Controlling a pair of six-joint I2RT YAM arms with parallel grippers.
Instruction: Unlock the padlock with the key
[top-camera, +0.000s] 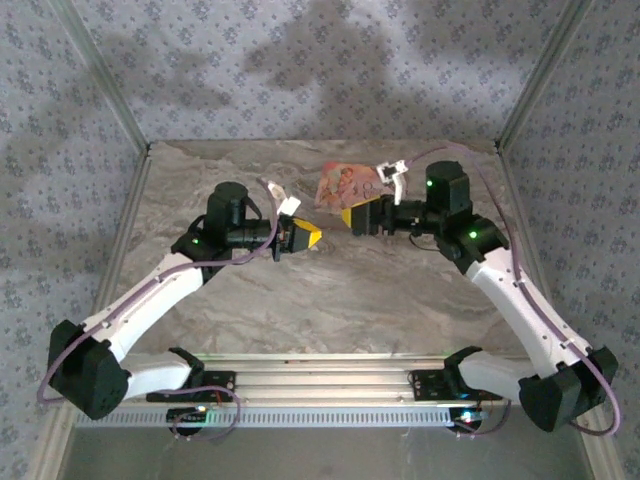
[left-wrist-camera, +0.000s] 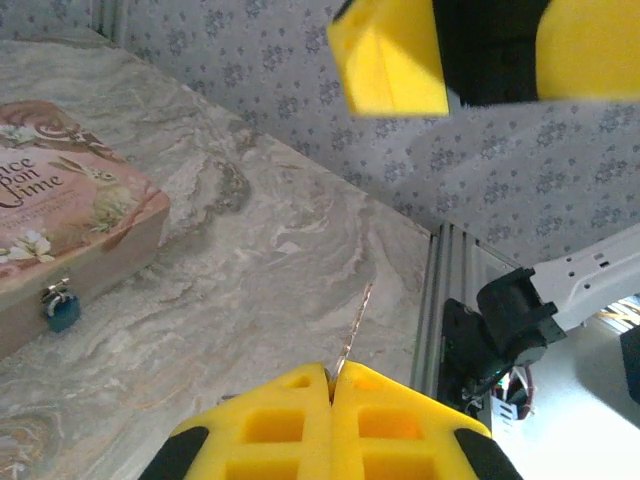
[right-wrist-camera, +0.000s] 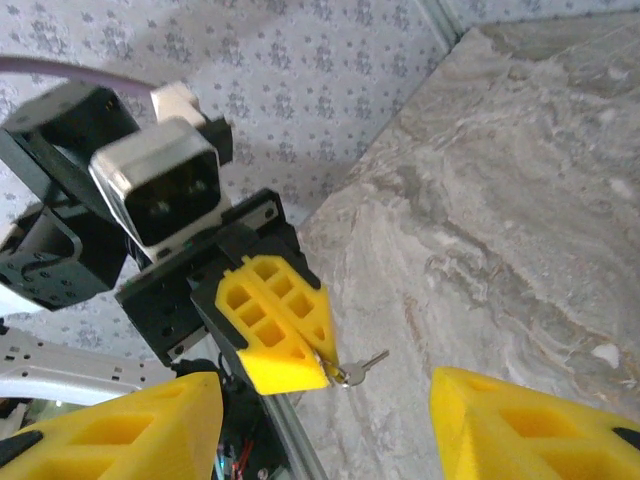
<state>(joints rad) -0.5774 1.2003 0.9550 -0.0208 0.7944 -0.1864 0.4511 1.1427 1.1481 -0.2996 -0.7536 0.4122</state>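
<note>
Left wrist: left end effector (left-wrist-camera: 331, 378) clamps key (left-wrist-camera: 355, 320); right end effector (right-wrist-camera: 320, 400) gapes; padlock (left-wrist-camera: 61, 310) hangs on pink box (left-wrist-camera: 80, 200)

Bare table (top-camera: 330, 290) before box (top-camera: 340, 185), padlock (left-wrist-camera: 61, 312) side seemingly clear, wall (top-camera: 300, 70) close behind.

— What surfaces am I looking at?
— I see a marble-patterned tabletop (left-wrist-camera: 260, 260), smooth with a dull sheen. On the left gripper (left-wrist-camera: 331, 380), the yellow pads (left-wrist-camera: 285, 425) look like matt moulded plastic.
— And the small parts?
— I read the thin silver key (right-wrist-camera: 366, 364) as bright metal, the tiny teal-blue padlock (left-wrist-camera: 62, 311) as slightly glossy, and the sides of the pink printed box (left-wrist-camera: 95, 262) as wood-like.
</note>
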